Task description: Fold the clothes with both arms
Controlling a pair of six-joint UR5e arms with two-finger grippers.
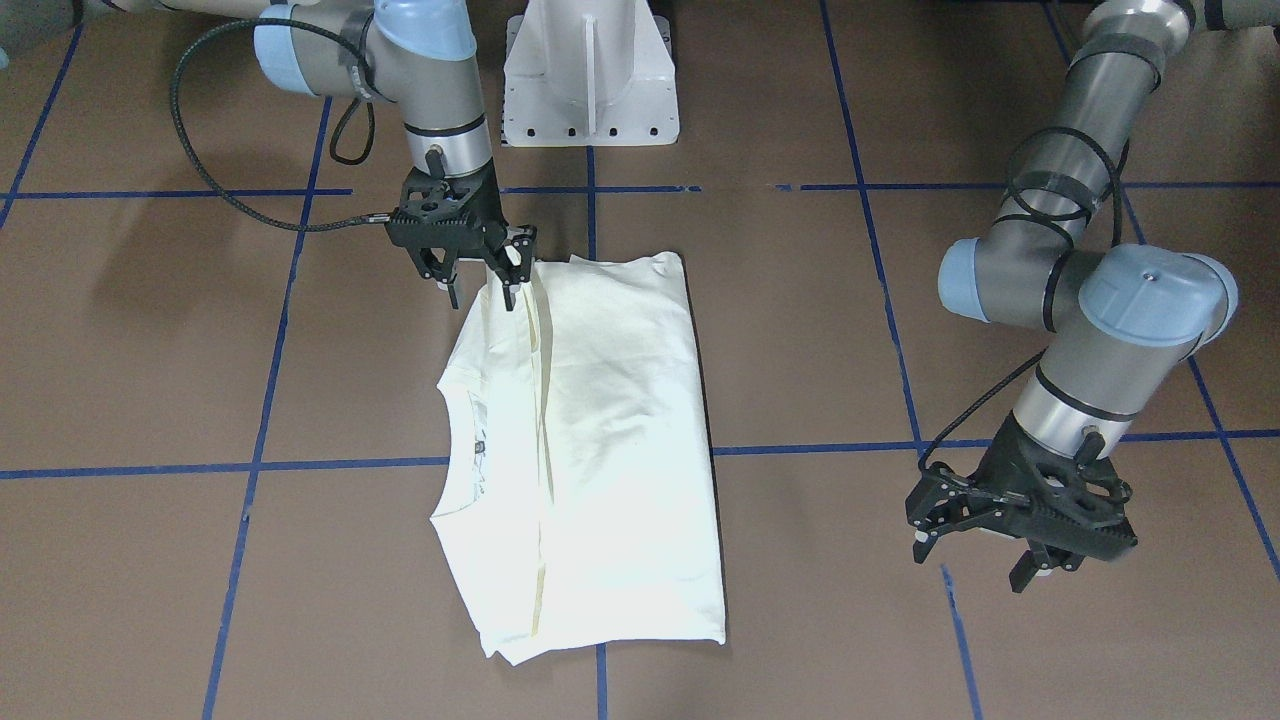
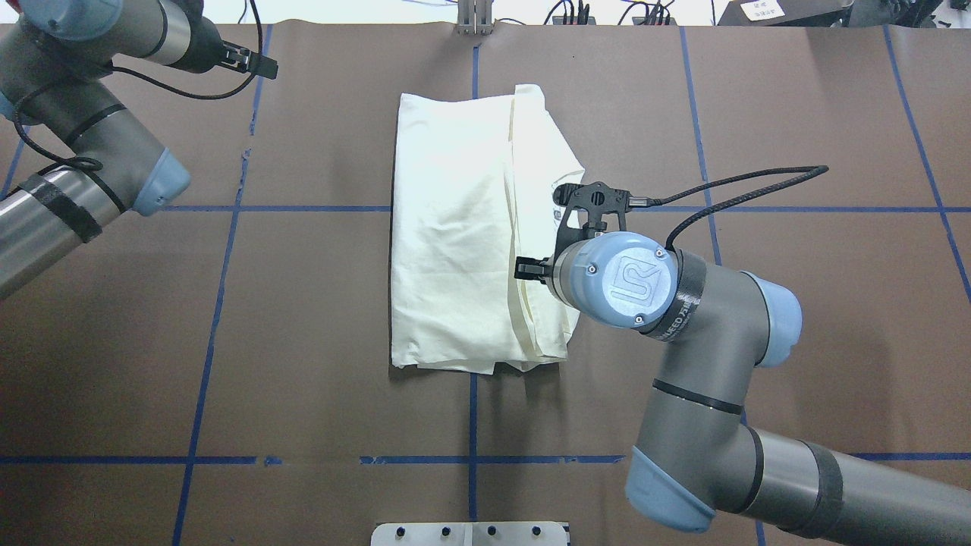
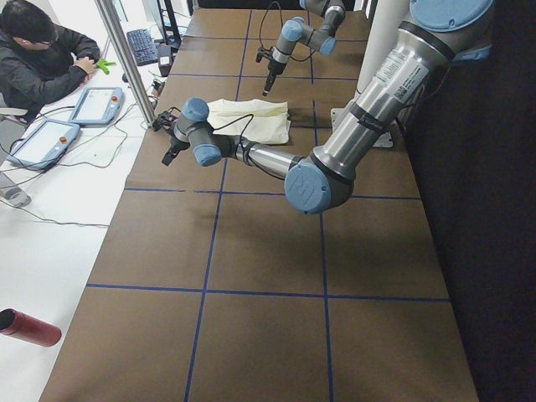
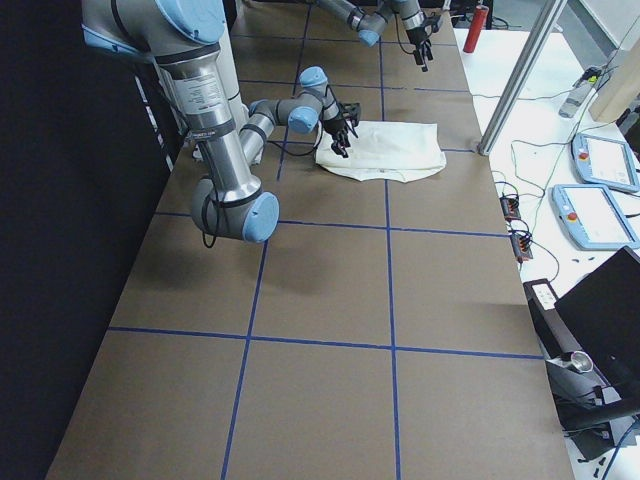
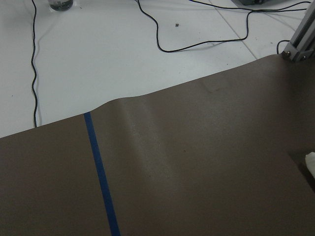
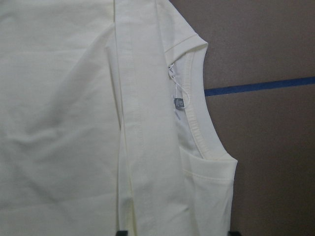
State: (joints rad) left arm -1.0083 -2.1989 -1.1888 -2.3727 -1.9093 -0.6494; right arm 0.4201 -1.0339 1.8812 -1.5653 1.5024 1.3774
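Left hand (image 1: pixel 972 565) is held open and empty above the surface (image 1: pixel 150 350), while the right hand (image 1: pixel 482 290) is spread wide, nothing gripped, over the folded T-shirt (image 1: pixel 600 420).

— What lies on the desk (image 1: pixel 200 350)?
— A cream T-shirt (image 1: pixel 590 440), folded into a flat rectangle, plain side up, neckline at one long edge.
— The arms?
— Right pincer (image 1: pixel 480 272) spread over one corner; left pincer (image 1: pixel 985 548) spread, well apart.

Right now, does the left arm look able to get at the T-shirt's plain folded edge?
Probably yes: the left end effector hangs open beside the T-shirt, with only bare table between, and the right end effector is over the side with the collar.
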